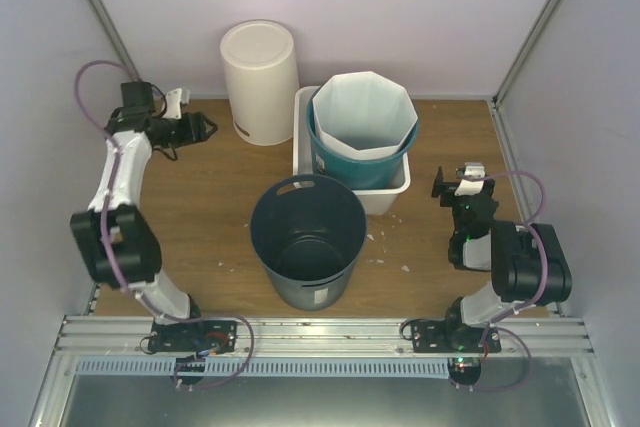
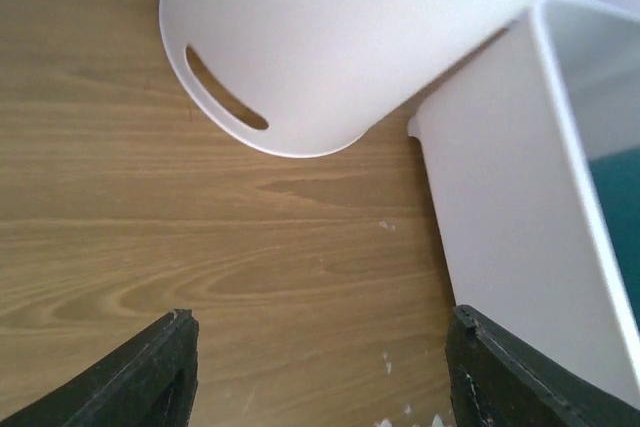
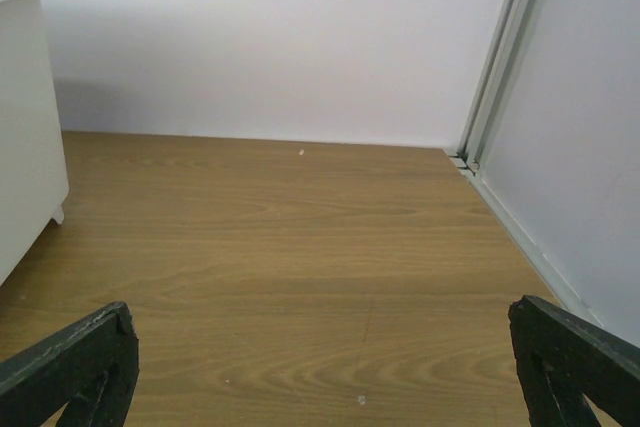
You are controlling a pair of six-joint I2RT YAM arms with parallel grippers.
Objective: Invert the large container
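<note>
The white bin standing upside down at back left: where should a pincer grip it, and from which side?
By the handle slot low in the white bin's wall, coming in low from the left pincer's side, which the slot faces. The closed base is up, so no lip is offered from above, and the round body looks too wide to span.

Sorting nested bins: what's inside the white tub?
A teal bucket stands in the white tub, and a pale faceted insert sits inside the bucket. The tub's floor, and anything under the bucket, is covered.
</note>
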